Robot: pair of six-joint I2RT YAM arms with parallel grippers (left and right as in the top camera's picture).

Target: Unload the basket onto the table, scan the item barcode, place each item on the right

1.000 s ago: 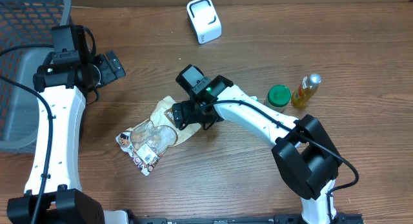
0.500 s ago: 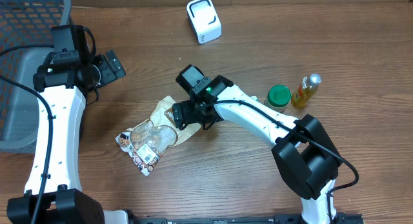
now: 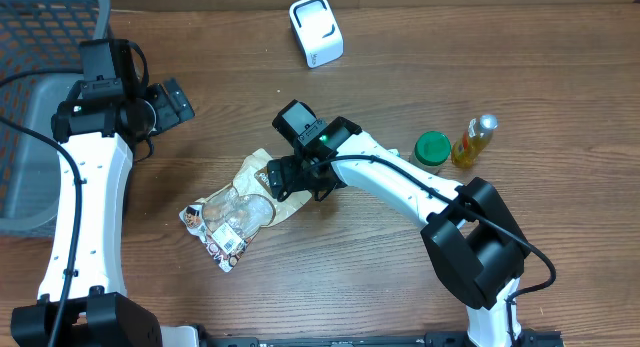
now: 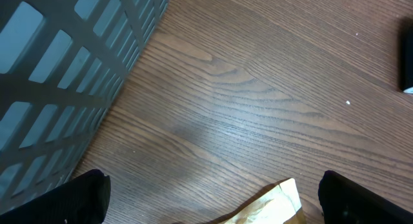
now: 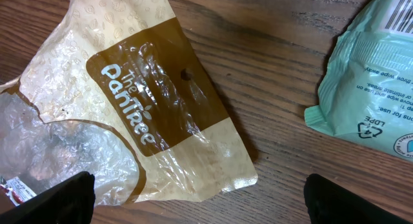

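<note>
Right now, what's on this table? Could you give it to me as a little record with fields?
Left gripper: open, empty, beside the grey basket
Right gripper: open, empty, over the edge of the snack bag
Mint packet: lying beside the bag, part of a barcode showing
White device: at the far edge, possibly the scanner
Green-lidded jar: next to the yellow bottle

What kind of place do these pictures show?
Probably a mock shop checkout on a wooden table: a white box-shaped scanner, a grey plastic lattice basket, and a brown-and-clear plastic bread bag.
</note>
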